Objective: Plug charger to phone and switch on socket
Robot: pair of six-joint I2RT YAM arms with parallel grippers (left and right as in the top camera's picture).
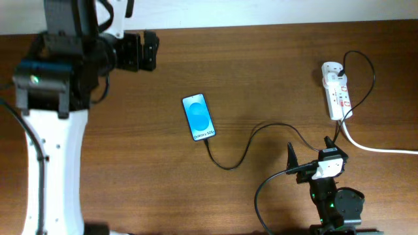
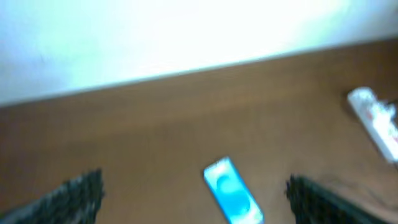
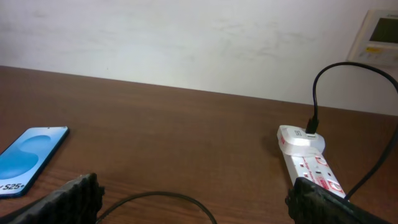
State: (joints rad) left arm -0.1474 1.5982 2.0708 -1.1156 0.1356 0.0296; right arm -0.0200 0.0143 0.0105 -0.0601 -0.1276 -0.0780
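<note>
My right gripper (image 1: 309, 153) is open, its two fingers wide apart, with nothing in them. It sits at the near right side of the table (image 1: 261, 65). The socket (image 1: 337, 91) lies ahead of it, farther away and a little to the right. The socket is long from near to far, with its switches (image 3: 318, 165) facing up. My left gripper (image 1: 147, 51) is open too, but it is way off on the far left, so I think my right one should press. The phone (image 1: 199, 117) lies flat in the middle, screen up, long from near to far. The charger (image 1: 228, 164) reaches the phone's near end and looks plugged in, but I cannot be sure
</note>
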